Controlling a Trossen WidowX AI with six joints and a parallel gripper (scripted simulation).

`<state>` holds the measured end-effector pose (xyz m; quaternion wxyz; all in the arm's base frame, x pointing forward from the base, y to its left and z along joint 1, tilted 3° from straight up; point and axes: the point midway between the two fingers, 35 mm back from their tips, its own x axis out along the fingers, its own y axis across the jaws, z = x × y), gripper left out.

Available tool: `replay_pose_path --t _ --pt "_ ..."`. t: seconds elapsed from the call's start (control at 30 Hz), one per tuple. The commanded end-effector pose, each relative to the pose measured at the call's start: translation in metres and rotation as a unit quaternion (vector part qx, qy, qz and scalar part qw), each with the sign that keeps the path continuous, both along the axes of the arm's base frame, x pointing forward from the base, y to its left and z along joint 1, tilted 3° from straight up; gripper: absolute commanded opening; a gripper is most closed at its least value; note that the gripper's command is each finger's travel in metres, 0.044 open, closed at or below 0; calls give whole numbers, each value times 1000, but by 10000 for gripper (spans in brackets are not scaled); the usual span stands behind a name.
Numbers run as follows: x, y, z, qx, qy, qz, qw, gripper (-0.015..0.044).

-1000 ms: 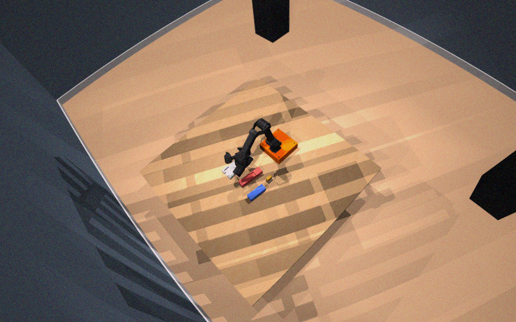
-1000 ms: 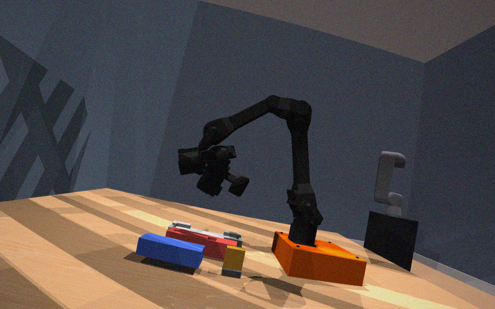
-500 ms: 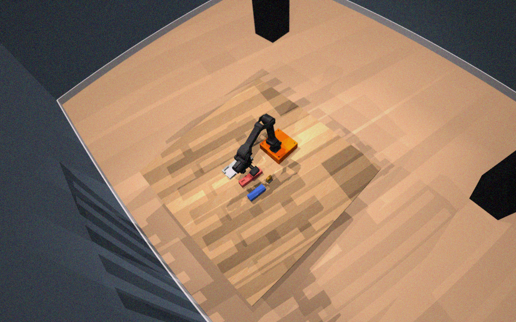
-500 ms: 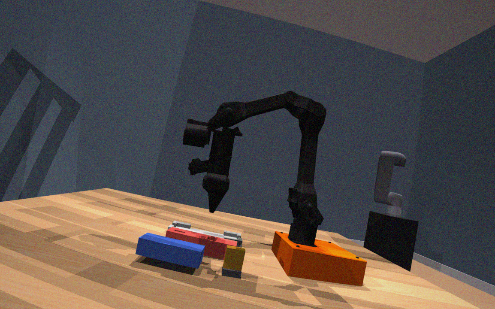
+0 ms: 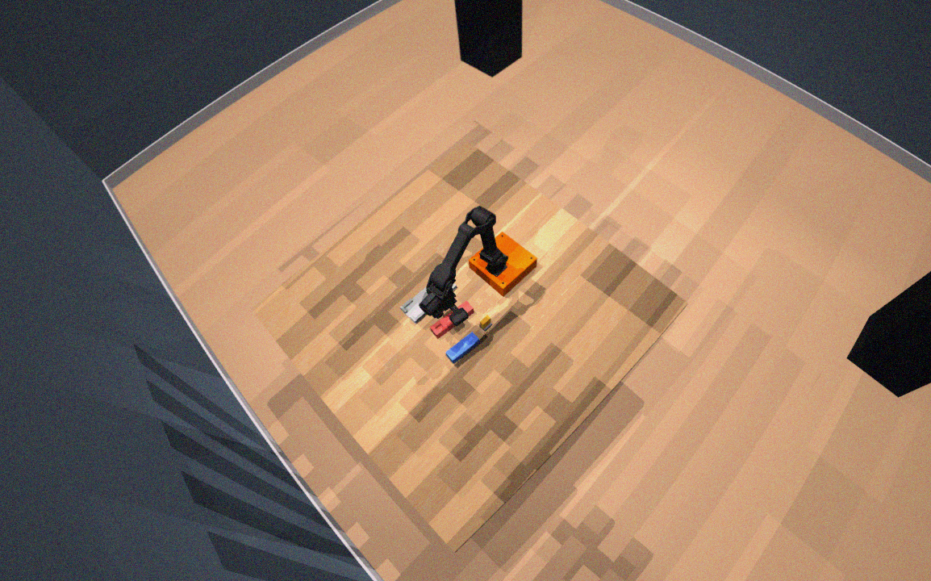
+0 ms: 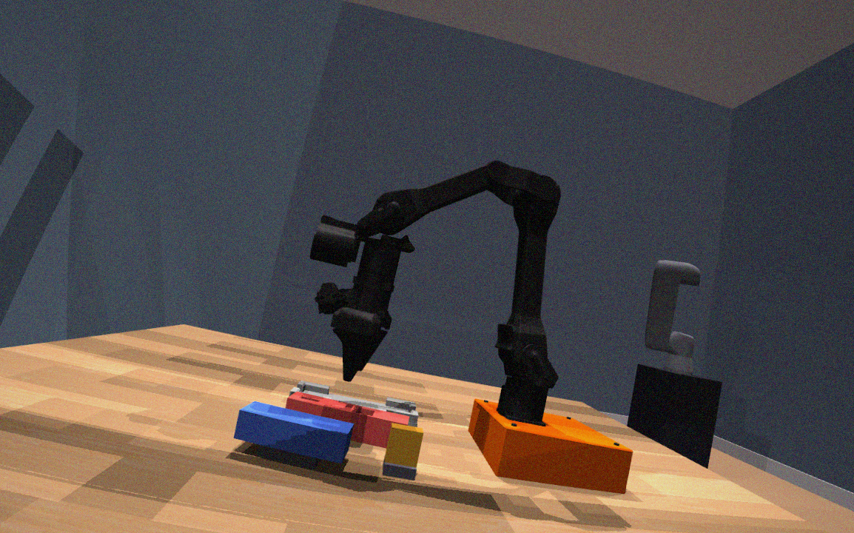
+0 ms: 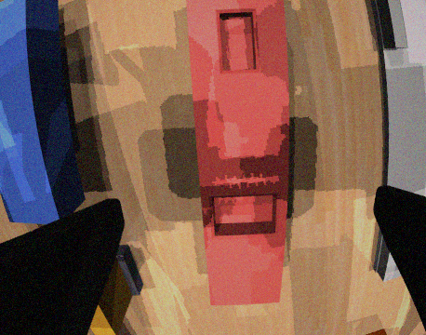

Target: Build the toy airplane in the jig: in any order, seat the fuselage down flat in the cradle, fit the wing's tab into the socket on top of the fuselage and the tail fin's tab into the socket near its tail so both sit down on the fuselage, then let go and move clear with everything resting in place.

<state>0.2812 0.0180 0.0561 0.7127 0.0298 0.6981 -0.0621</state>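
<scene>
Fuselage (image 7: 241, 130) pickup is my current step: it lies flat on the tabletop (image 6: 86, 397), beside the grey cradle (image 7: 412, 100), not in it. My hand (image 7: 238, 279) hovers above it, wide open and empty. Next I descend, straddling its long sides.

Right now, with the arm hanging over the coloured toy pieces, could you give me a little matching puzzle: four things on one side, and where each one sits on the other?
Things
1. long red block with two rectangular sockets
2. long blue block
3. small yellow block
4. flat orange base block

Places
A. carries the foot of the black arm
B. straight below the open end effector
C. stands upright near one end of the red block
D. lies on the far side of the red block from the grey jig

Pairs: 1-B, 2-D, 3-C, 4-A
</scene>
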Motion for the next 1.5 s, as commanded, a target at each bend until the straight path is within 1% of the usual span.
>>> replay_pose_path --t 0.0,0.07,0.17,1.33,1.47 --pt "-5 0 -17 3 8 -1 1000 440" --pt "-5 0 -18 3 8 -1 1000 440" --pt "-5 0 -31 3 8 -1 1000 440" --pt "-5 -3 -80 3 9 -1 1000 440" --pt "-5 -3 -80 3 9 -1 1000 335"
